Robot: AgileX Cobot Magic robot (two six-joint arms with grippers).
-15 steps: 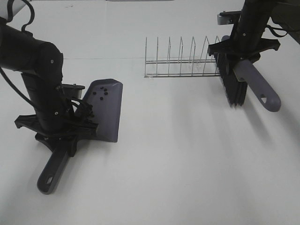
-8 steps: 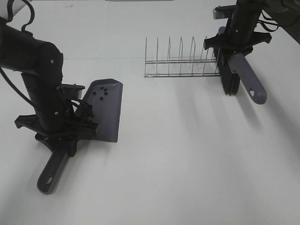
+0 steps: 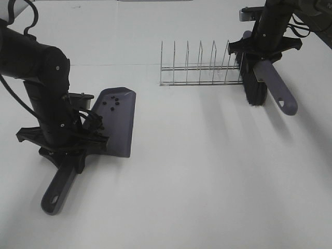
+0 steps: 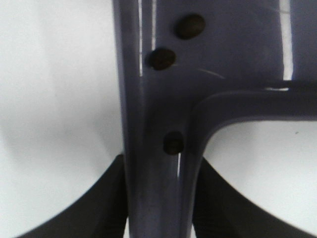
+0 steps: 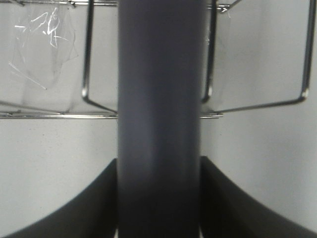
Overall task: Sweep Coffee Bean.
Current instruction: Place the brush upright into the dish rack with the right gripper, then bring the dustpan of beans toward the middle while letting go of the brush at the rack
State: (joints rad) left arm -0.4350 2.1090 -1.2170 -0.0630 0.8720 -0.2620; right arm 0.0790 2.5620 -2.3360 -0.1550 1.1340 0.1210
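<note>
Left wrist view, coffee bean cluster on dustpan, close-up, only three.

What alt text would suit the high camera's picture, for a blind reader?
The left gripper holds a grey-purple dustpan with coffee beans in it on a white table. The right gripper holds a dark brush beside a wire rack.

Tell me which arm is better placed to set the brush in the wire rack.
Right. The right gripper is shut on the brush, whose bristles hang beside one end of the rack. The left gripper is far off, holding the dustpan of coffee beans.
</note>
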